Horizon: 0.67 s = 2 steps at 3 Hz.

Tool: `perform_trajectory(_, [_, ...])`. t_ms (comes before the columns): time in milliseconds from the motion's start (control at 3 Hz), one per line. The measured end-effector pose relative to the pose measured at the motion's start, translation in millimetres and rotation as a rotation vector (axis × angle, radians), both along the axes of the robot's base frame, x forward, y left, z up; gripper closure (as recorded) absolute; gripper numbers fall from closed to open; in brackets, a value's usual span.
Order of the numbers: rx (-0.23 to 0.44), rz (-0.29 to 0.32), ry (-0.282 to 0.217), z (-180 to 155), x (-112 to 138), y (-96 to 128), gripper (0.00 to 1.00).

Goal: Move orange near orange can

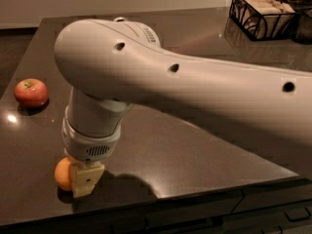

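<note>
The orange (pixel 62 173) sits on the dark table (pixel 161 145) near its front left edge. My gripper (pixel 84 178) hangs from the big white arm, down at table height. It is right against the orange and covers the orange's right side. The orange can is almost wholly hidden behind the arm. Only a small silvery top (pixel 119 19) peeks over the arm at the back of the table.
A red apple (pixel 31 92) lies at the left of the table, behind the orange. A black wire basket (pixel 261 14) with packets stands at the back right. The table's front edge runs just below the gripper.
</note>
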<state>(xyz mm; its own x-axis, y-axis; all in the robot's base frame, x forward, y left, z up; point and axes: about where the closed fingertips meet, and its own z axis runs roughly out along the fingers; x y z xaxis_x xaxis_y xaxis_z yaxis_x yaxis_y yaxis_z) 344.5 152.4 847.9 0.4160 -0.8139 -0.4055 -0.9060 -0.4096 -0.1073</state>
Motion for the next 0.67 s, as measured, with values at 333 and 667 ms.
perform_trajectory(333, [0.014, -0.042, 0.018, 5.7, 14.6, -8.0, 0.64])
perform_trajectory(667, [0.023, -0.145, 0.04, 18.6, 45.1, -24.3, 0.87])
